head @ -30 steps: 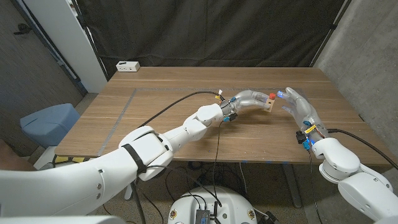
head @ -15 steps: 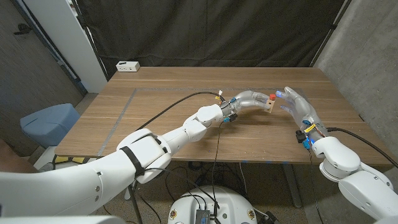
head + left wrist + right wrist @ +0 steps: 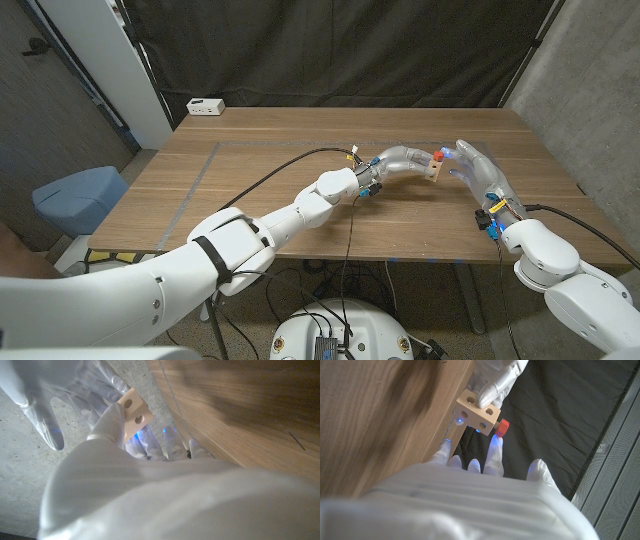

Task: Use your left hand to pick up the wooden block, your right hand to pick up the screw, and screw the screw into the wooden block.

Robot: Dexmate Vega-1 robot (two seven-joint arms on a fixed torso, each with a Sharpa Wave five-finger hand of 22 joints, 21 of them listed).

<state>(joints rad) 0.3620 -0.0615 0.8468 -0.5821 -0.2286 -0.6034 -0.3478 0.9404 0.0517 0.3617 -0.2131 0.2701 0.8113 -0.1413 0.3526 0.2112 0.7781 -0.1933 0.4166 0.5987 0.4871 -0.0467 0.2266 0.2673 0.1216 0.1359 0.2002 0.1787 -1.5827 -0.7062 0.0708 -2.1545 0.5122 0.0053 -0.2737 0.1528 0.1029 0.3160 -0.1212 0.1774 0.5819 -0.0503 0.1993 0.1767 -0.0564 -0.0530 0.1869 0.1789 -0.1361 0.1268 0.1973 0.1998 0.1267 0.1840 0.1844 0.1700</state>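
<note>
Left-hand fingers (image 3: 112, 420) clenched on the wooden block (image 3: 433, 169), one fingertip (image 3: 492, 392) pressed on a holed face of it in the right wrist view. Block held off the table (image 3: 250, 190), right of centre in the head view, tilted, with round holes showing on its faces. Red screw (image 3: 438, 155) seated at the block's upper corner, red head sticking out toward the right hand (image 3: 478, 172).

Right-hand fingers spread and reaching toward the block, one fingertip (image 3: 495, 445) touching or just beside the screw head, thumb held apart from it in the right wrist view. Impossible to tell whether the screw is actually pinched. Same spread fingers seen in the left wrist view, just behind the block.

Behind the fingers, left hand (image 3: 400, 160) curved toward the right of the frame, its white arm running down to the lower left corner. Right hand standing palm toward the block, its arm entering from the lower right corner.

Further out: a black cable (image 3: 270, 175) trailing across the wood to the left wrist, a pale tape line (image 3: 198, 172) on the table's left part, a small white box (image 3: 205, 106) at the table's upper left corner, a black curtain (image 3: 350, 50) behind, a blue bin (image 3: 80, 195) on the floor at the left edge.
</note>
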